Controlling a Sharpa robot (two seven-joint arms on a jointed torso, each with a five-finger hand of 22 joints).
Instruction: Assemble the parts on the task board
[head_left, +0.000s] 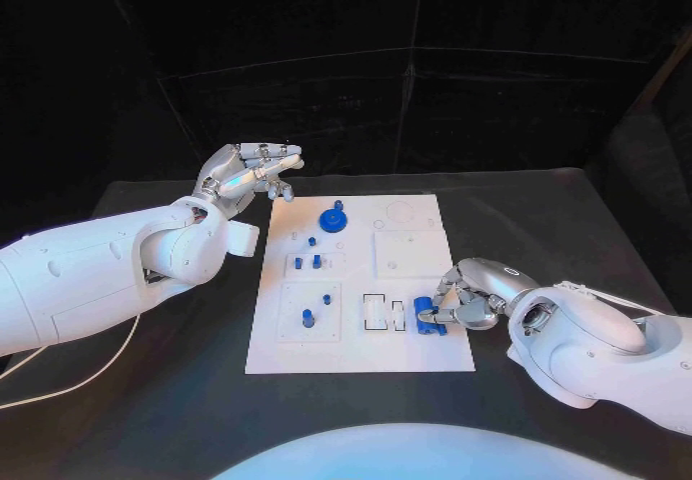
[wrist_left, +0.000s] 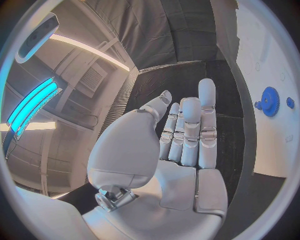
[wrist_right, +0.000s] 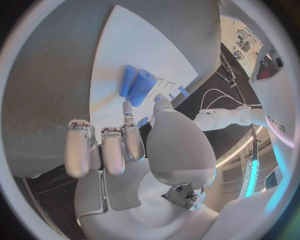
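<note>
White rectangular task board (head_left: 361, 340) lies in the middle of the black tabletop (head_left: 577, 220) before you. Your right robot hand (head_left: 469, 297) rests at the board's right edge near its front, fingertips touching a blue cylindrical part (head_left: 424, 315) lying beside two rectangular slots (head_left: 384, 312); the right wrist view shows two blue cylinders side by side there, but you cannot tell whether the fingers actually grip one. Your left robot hand (head_left: 248, 173) hovers above the tabletop just off the board's far left corner, fingers loosely apart, holding nothing. Nearby, a blue gear-shaped part (head_left: 335, 218) sits on the board's far half, and small blue pegs (head_left: 307, 318) stand in the left column.
</note>
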